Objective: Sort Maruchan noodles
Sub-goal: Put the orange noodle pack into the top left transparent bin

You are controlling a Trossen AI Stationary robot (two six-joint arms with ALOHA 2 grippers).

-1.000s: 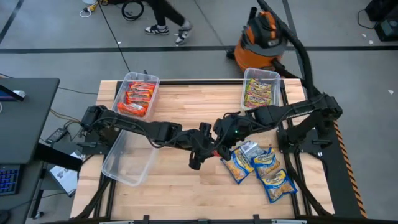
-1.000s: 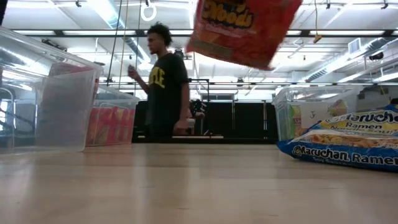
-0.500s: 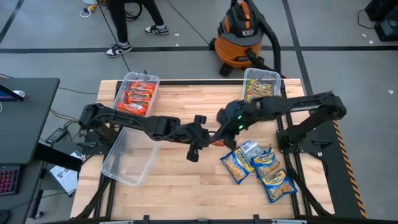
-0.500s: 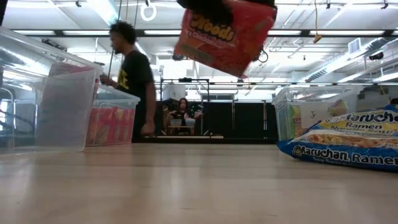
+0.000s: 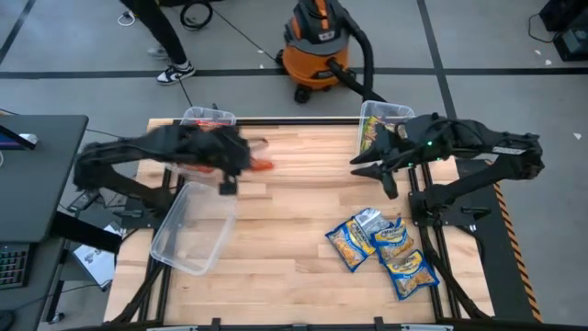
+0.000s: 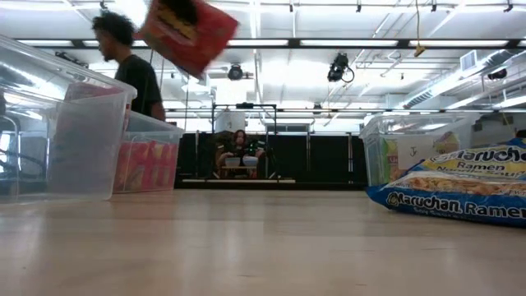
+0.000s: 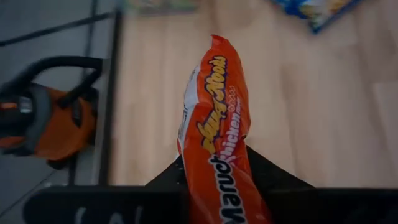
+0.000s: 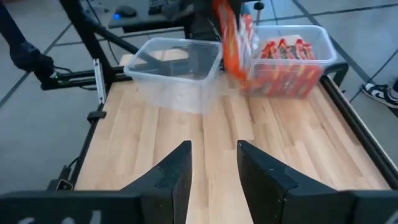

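Observation:
An orange-red Maruchan packet [image 7: 217, 124] hangs high over the table's far left, and my left gripper [image 7: 214, 168] is shut on it. In the high view, packet [image 5: 260, 165] and left gripper [image 5: 237, 165] are next to the clear bin of orange-red packets [image 5: 204, 118]. My right gripper [image 8: 214, 155] is open and holds nothing; it is raised at the far right [image 5: 372, 175], next to the bin of green-yellow packets [image 5: 381, 129]. Several blue-and-yellow packets [image 5: 386, 248] lie flat on the table's near right. My left gripper pinches the orange-red packet between its two fingers [image 7: 270, 180], at the packet's near part [image 7: 224, 177]. The rest of the packet sticks out past the fingertips. The packet is lifted well clear of the table and is tilted in the low view [image 6: 187, 31].
An empty clear bin [image 5: 188, 225] sits askew at the table's left edge. An orange shop vacuum [image 5: 317, 41] with a hose stands beyond the far edge. A person [image 6: 131, 66] walks past behind the table. Bare wood [image 5: 285, 230] lies between the empty bin and the blue-and-yellow pile.
Both grippers met at the table's middle around the orange-red packet. My right gripper has let go and drawn back up toward the far right. My left gripper has carried the packet up and toward the far left, next to the bin of orange-red packets.

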